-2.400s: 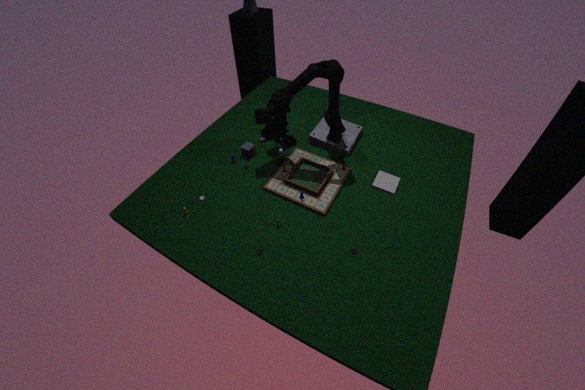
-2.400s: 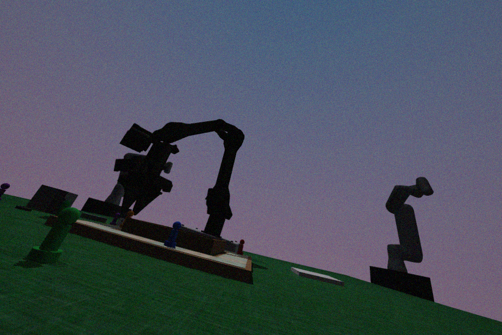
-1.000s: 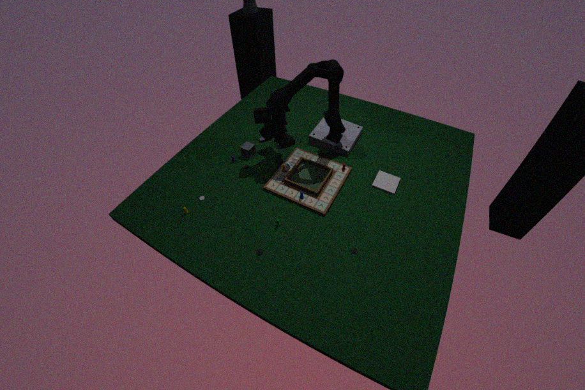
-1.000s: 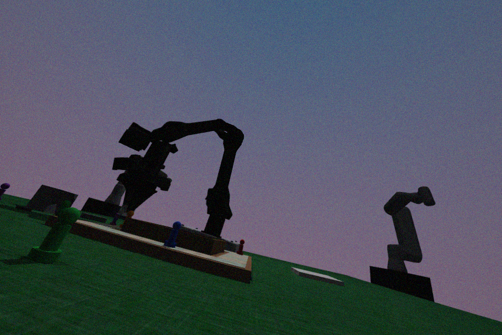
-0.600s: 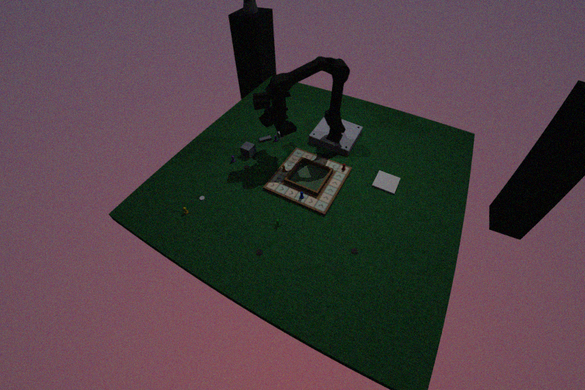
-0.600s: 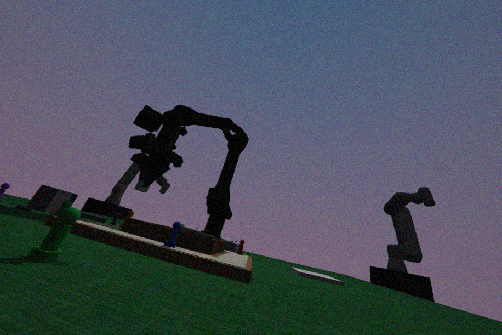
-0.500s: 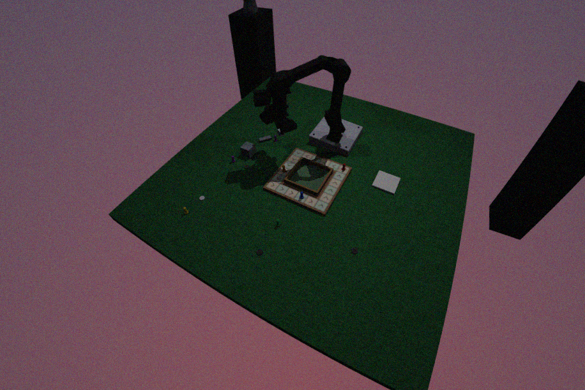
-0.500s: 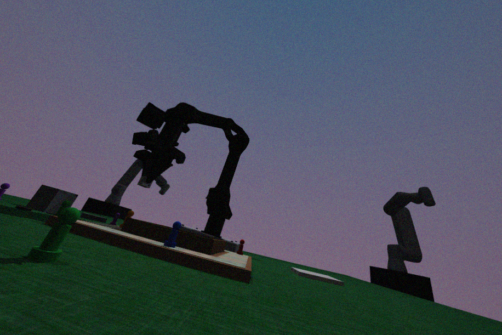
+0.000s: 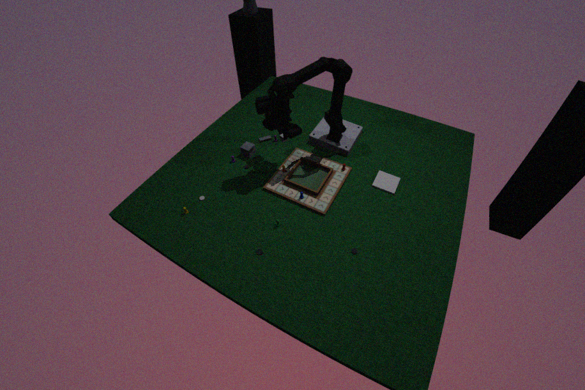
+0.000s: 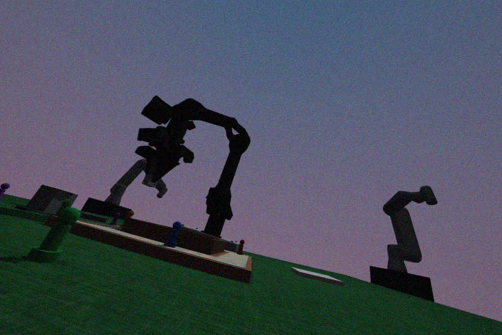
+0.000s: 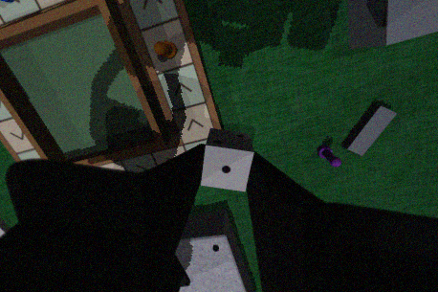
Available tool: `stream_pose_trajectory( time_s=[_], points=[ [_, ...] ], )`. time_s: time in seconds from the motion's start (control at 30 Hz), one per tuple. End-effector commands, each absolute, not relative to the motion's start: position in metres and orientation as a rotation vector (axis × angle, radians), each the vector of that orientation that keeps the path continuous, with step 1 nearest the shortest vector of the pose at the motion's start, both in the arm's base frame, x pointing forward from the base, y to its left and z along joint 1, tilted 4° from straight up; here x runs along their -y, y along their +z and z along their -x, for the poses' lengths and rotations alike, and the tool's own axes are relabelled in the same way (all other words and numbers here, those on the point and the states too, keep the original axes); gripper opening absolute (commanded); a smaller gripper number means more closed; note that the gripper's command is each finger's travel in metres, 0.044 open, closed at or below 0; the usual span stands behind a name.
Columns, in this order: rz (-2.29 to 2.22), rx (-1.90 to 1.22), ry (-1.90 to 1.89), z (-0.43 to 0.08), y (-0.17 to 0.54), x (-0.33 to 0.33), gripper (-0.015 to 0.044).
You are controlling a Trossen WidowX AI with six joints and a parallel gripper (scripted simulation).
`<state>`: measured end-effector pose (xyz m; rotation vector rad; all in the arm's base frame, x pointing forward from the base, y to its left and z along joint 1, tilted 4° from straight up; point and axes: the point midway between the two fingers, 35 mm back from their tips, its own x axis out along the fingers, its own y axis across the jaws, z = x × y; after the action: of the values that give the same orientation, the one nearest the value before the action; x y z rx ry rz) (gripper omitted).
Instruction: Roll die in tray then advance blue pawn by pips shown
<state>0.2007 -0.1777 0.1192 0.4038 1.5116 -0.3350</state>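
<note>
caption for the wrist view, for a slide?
Hand shut on the white die, one pip facing the camera, beside the board's corner.

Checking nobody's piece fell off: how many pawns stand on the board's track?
3: blue pawn on the near side, red pawn at the right corner, orange pawn on the left side.
</note>
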Motion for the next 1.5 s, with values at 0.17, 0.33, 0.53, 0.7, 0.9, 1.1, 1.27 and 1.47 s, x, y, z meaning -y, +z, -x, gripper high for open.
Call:
stream_pose_trajectory(
  time_s=[0.17, 0.33, 0.53, 0.7, 0.9, 1.1, 1.27, 1.47],
  points=[
    [-0.324, -1.523, -0.254, -0.226, 0.112, 0.142, 0.0],
    [-0.29, -1.52, -0.217, -0.236, 0.11, 0.123, 0.0],
    [-0.245, -1.52, -0.165, -0.248, 0.106, 0.099, 0.0],
    [-0.202, -1.523, -0.116, -0.257, 0.103, 0.078, 0.0],
    [-0.15, -1.525, -0.057, -0.265, 0.099, 0.051, 0.0],
    [-0.101, -1.527, 0.001, -0.271, 0.096, 0.025, 0.0],
    [-0.095, -1.521, 0.007, -0.271, 0.095, 0.022, 0.0],
    [-0.1, -1.341, -0.004, -0.274, 0.092, 0.024, 0.0]
  ],
)
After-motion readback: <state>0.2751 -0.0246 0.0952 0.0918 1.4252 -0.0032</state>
